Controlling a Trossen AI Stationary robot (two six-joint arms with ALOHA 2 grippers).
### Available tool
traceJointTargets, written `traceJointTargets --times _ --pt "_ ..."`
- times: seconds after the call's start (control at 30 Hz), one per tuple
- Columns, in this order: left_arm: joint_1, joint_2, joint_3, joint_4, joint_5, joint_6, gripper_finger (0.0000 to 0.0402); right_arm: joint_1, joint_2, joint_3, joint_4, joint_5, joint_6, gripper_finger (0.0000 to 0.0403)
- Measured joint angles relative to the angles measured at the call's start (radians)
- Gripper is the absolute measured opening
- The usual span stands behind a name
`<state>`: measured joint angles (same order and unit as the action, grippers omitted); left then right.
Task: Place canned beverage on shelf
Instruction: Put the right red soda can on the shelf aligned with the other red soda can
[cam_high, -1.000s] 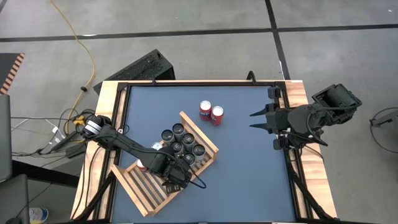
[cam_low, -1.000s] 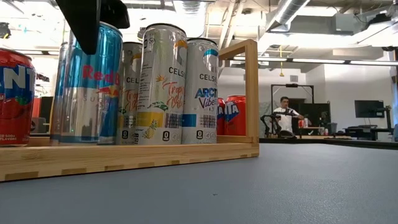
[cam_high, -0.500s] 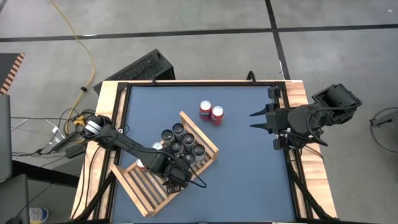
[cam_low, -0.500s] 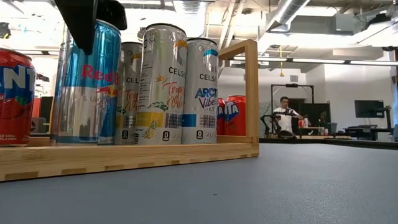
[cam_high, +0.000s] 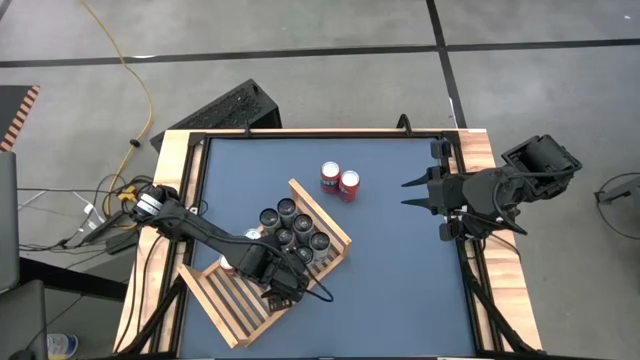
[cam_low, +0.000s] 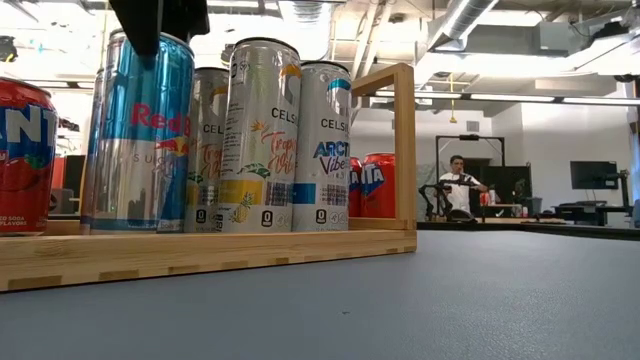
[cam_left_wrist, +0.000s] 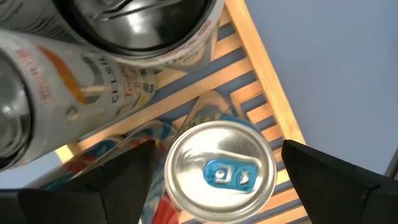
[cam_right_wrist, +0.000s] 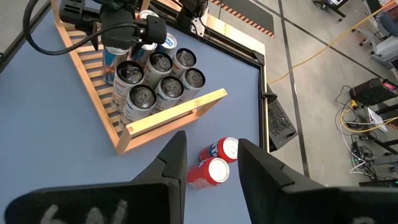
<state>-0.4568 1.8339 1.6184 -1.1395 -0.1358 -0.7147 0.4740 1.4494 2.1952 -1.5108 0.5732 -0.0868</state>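
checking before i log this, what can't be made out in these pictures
- Red can in the low view: the picture's edge cuts off its label.
- Blue can in the left wrist view: only its top shows, label hidden below it.
- Shelf in the high view: the left gripper and its arm cover the cans beneath.
- Right gripper: nothing shows between its fingers.

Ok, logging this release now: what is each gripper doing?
Left gripper: fingers open around the blue-and-silver Red Bull can, not gripping.
Right gripper: fingers apart, holding nothing.
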Motion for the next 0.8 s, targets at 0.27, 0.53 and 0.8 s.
traceJointTargets --times 0.27,0.53,0.8 --pt "0.000 0.000 0.053 -0.023 -0.028 0.015 0.0334 0.000 0.000 0.000 0.000 0.000 0.000 0.0118" --pt "-0.014 0.000 0.211 -0.127 -0.060 -0.027 0.0334 0.000 0.000 0.000 0.000 0.000 0.000 0.0118" --pt "-0.182 0.000 0.337 -0.378 -0.254 -0.422 0.0334 0.000 0.000 0.000 0.000 0.000 0.000 0.0118"
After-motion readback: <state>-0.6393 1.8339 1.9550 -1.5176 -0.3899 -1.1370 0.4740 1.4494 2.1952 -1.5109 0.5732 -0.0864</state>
